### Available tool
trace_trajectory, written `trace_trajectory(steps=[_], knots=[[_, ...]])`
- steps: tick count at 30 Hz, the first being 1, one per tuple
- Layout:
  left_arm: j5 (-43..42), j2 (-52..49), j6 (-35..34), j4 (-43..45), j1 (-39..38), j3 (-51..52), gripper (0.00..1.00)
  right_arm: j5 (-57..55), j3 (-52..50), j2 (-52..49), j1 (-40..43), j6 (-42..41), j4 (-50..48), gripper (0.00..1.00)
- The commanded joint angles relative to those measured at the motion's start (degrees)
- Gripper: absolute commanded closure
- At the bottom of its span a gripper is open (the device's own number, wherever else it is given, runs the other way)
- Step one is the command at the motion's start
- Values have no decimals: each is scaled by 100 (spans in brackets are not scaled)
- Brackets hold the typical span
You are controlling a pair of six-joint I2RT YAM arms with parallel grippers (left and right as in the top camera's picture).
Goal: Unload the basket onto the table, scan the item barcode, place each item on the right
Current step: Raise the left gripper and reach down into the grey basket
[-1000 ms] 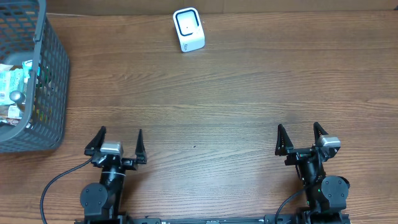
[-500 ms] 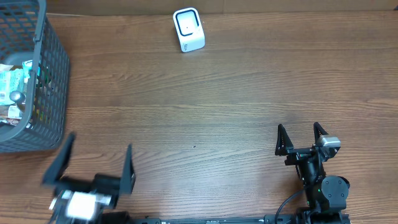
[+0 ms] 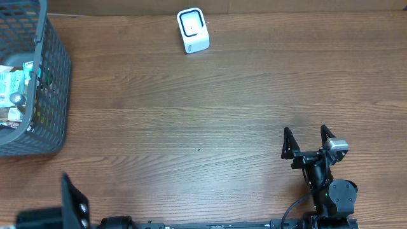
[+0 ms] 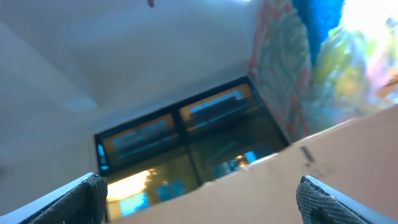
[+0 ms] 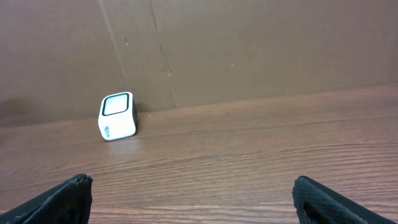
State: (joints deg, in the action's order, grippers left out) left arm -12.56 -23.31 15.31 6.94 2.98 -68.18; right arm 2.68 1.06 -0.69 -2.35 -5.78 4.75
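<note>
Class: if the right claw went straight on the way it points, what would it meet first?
Ahead of the right claw the table looks free; it would probably reach the cardboard wall first. The white barcode scanner stands left of that line.

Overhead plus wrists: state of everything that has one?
left gripper: open, empty, aimed upward.
right gripper: open, empty, at the near edge of the table.
scanner: upright, nothing in front of it.
basket: upright, packaged items inside.
</note>
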Motion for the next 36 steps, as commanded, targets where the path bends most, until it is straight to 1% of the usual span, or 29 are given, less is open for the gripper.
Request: trace_trajectory(steps=[1, 3, 6, 9, 12, 16, 20, 23, 27, 30, 32, 34, 36], knots=[[409, -588, 540, 101, -35, -470, 0, -24, -61, 52, -31, -22, -11, 0], [667, -911, 675, 144, -35, -754, 0, -24, -61, 52, -31, -22, -11, 0], [1532, -1373, 678, -127, -35, -1180, 0, -24, -61, 52, -31, -22, -11, 0], [2234, -1915, 675, -1150, -35, -1775, 1, -24, -61, 52, -31, -22, -11, 0], [2428, -2531, 675, -2367, -35, -2389, 0, -24, -61, 52, -31, -22, -11, 0], [2439, -3390, 577, -3689, -35, -3230, 0, -24, -61, 52, -31, -22, -11, 0], [2430, -4273, 476, -4813, -35, -4245, 0, -24, -61, 52, -31, -22, -11, 0], [2387, -4907, 238, -5608, -33, -5029, 0, -24, -61, 52, -31, -22, -11, 0], [2083, -5600, -103, -6498, 0, -5816, 0, -24, -61, 52, -31, -22, -11, 0], [1902, -6008, -367, -7034, 247, -6054, 0, -24, -61, 52, -31, -22, -11, 0], [1738, -6168, -378, -7267, 474, -6054, 0, -24, -61, 52, -31, -22, -11, 0], [1412, -6339, -426, -7534, 813, -6054, 0, -24, -61, 52, -31, -22, -11, 0], [1023, -6481, -623, -7764, 1161, -6052, 0, -24, -61, 52, -31, -22, -11, 0]])
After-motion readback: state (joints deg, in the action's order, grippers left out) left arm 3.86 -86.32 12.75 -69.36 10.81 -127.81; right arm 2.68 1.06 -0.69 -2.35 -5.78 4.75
